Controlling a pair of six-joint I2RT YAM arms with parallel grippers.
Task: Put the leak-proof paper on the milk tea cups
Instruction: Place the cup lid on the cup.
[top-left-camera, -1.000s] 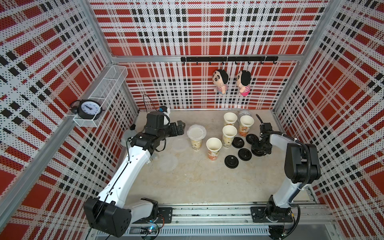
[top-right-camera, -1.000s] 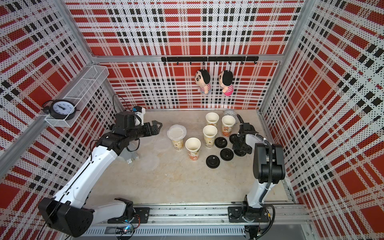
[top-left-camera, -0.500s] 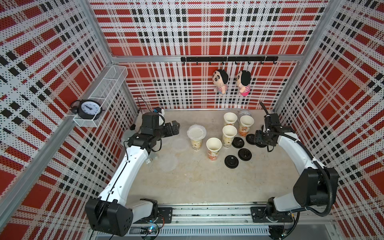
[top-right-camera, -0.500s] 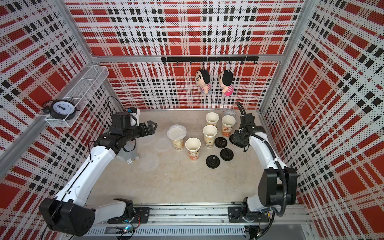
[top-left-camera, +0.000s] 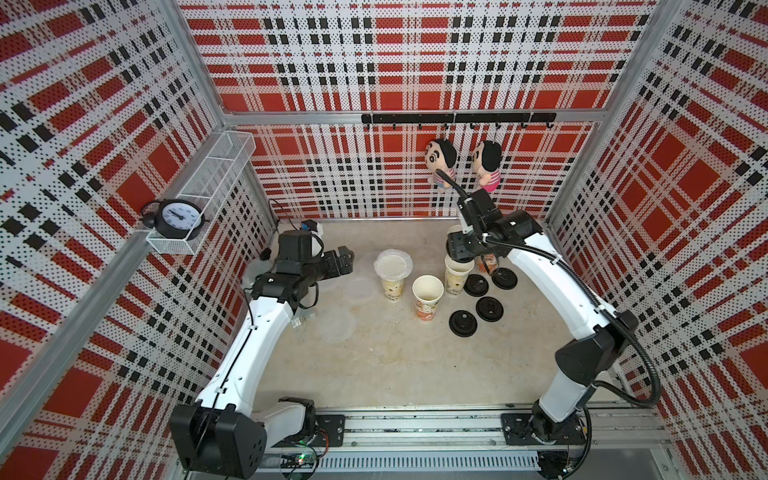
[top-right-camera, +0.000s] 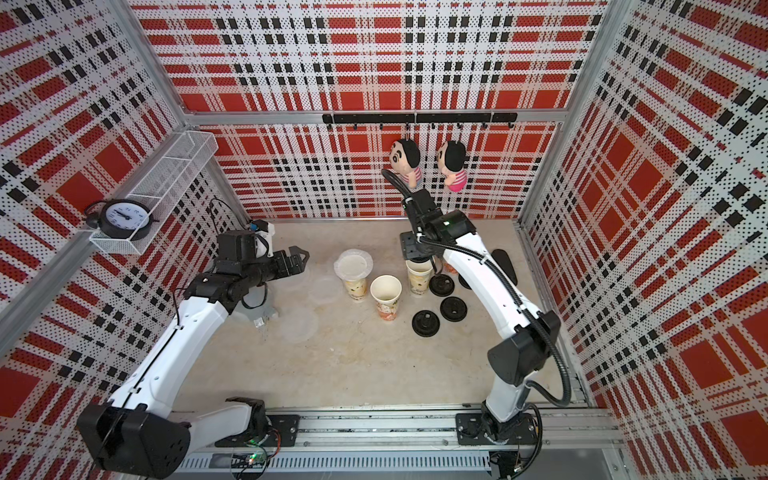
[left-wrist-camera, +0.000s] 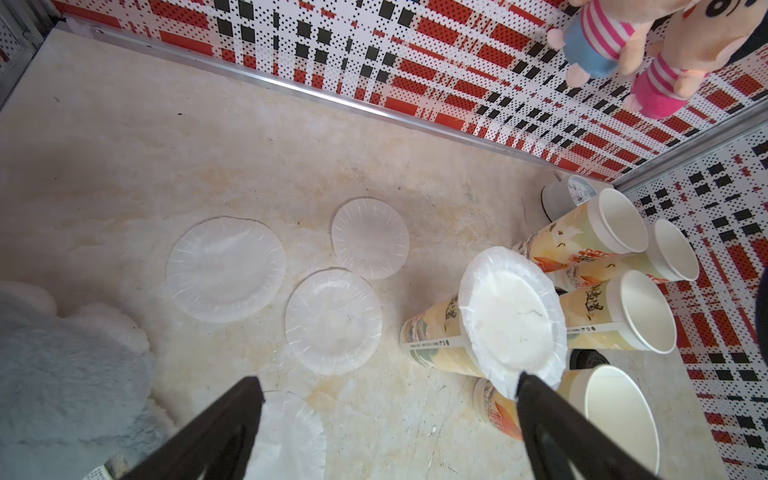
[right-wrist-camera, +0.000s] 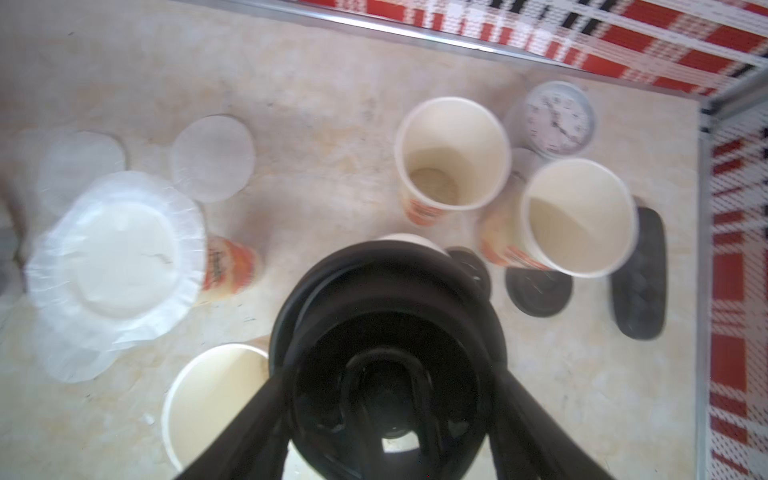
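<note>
Toward back right of worktop (top-left-camera: 395, 374), my right claw (top-left-camera: 460, 250) grips black lid (right-wrist-camera: 386, 332) above open cup (top-left-camera: 456, 279). My left claw (left-wrist-camera: 387, 378) spread wide, empty, near cup (left-wrist-camera: 436, 332) capped with paper (left-wrist-camera: 513, 318).

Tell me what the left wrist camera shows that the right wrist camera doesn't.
Only the left wrist camera shows the plush dolls hanging on the wall and the open left fingers, which hold nothing. Only the right wrist camera shows the right fingers gripping a black lid, plus most of a loose lid. Both show the paper-covered cup, the open cups, loose paper sheets on the table and the small clock.
</note>
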